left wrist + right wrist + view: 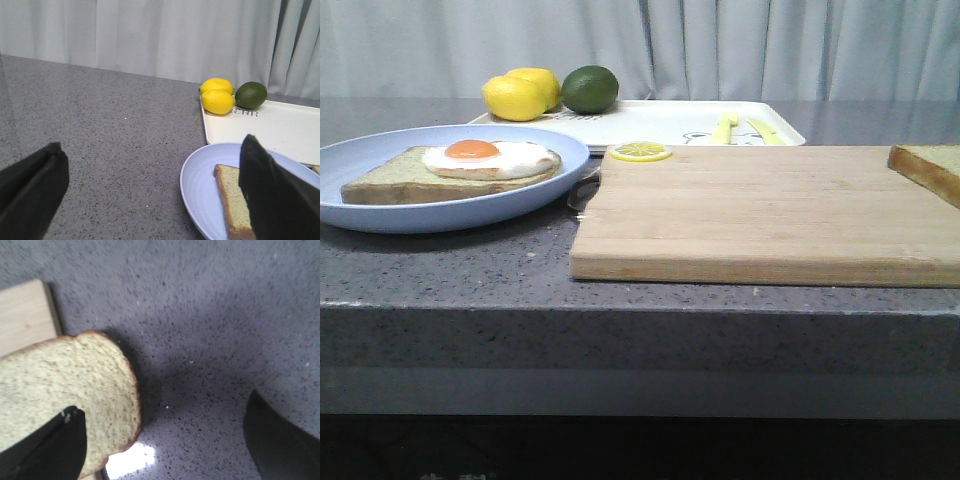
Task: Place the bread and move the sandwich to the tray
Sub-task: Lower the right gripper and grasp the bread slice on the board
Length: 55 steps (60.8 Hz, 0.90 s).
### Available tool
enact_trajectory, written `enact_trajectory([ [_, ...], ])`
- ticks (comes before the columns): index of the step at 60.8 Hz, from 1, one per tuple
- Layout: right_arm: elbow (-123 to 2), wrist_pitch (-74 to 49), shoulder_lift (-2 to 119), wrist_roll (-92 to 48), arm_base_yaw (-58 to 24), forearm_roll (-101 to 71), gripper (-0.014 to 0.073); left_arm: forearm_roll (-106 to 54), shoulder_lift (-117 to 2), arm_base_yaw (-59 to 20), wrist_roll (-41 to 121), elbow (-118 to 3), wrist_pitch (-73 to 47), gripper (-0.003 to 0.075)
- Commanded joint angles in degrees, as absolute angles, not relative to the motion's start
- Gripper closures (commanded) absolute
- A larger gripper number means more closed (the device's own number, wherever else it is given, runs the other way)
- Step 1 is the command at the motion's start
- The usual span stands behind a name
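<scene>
From the front, the plain brown-crusted bread slice lies at the far right end of the pale wooden cutting board, while the egg-topped toast sits on the round pale-blue plate. The left gripper hangs wide open and empty beside that plate. The right gripper gapes wide and empty over the slice's overhanging corner; light, soft and crumbly, it is probably best pinched gently at that crust edge.

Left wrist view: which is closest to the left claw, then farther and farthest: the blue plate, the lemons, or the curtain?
1. Blue plate, right beside the left claw.
2. Lemons, farther back, at the white tray's corner.
3. Curtain, at the very back.
</scene>
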<state>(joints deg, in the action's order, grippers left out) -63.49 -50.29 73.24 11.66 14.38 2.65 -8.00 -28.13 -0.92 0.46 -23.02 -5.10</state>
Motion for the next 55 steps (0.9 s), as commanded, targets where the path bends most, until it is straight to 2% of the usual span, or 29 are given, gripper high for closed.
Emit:
enact_trajectory([
  [1,-67.1,-50.5,75.7,9.7,14.8,2.1,-0.0048,-8.4,-28.6,-1.0,0.0,-24.9,0.0,0.0048],
  [12,-72.9,-55.5,83.8,0.0,17.7,-10.3,-0.0048,-8.4,-28.6,-2.1,0.0,-24.9,0.0,0.0048],
  [19,-75.5,-59.3,87.2,-9.3,22.2,-24.7,-0.0048,-8.4,-28.6,-2.1,0.0,-24.9,0.0,0.0048],
  [30,-76.5,-65.7,91.4,-19.0,29.1,-36.8,-0.0048,-8.4,-28.6,-2.1,0.0,-24.9,0.0,0.0048],
  [55,-76.5,-68.5,97.7,-24.9,30.5,-43.1,-0.0048,-8.4,-28.6,-2.1,0.0,-24.9,0.4,0.0048],
])
